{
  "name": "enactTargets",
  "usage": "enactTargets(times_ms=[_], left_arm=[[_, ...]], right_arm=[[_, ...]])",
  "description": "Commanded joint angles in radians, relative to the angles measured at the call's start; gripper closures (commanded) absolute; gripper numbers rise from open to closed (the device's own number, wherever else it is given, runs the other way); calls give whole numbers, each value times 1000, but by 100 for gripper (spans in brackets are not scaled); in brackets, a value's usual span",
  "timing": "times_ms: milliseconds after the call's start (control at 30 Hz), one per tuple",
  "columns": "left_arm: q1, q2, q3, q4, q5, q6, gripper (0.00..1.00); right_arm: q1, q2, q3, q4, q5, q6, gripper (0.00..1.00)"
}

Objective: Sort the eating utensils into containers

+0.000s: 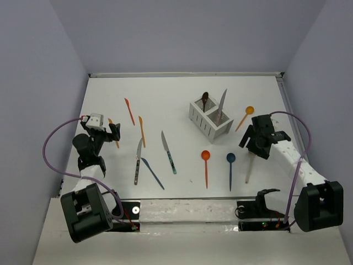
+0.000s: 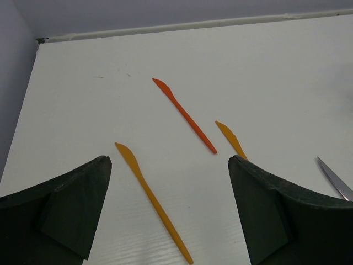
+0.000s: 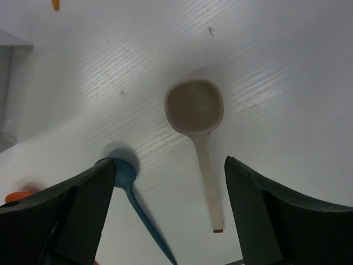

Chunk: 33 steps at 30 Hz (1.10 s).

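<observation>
While the top view alone takes in the whole set: white caddy (image 1: pixel 210 118) back right, holding one dark spoon (image 1: pixel 204 100) and one silver knife (image 1: pixel 221 104); loose on the tabletop (image 1: pixel 182 94), four spoons and six knives.
Left wrist: left hand (image 2: pixel 168 160) spread, empty, over three orange knives (image 2: pixel 153 201).
Right wrist: right hand (image 3: pixel 170 161) spread, empty; beige spoon (image 3: pixel 198 127) bowl seen only here, blue spoon (image 3: pixel 132 193) beside it.
</observation>
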Motion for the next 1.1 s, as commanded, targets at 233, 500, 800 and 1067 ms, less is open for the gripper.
enactTargets(times_ms=[233, 500, 800, 1067], left_arm=[[-2, -50, -19, 84, 22, 14, 1], [-1, -70, -35, 98, 27, 14, 1], [-2, -77, -38, 101, 27, 14, 1], [-1, -80, -39, 104, 25, 14, 1]], right_arm=[[-129, 143, -45, 78, -59, 35, 15], [-129, 186, -50, 93, -114, 35, 34], [-129, 217, -54, 136, -160, 26, 51], [-129, 209, -68, 170, -173, 12, 73]])
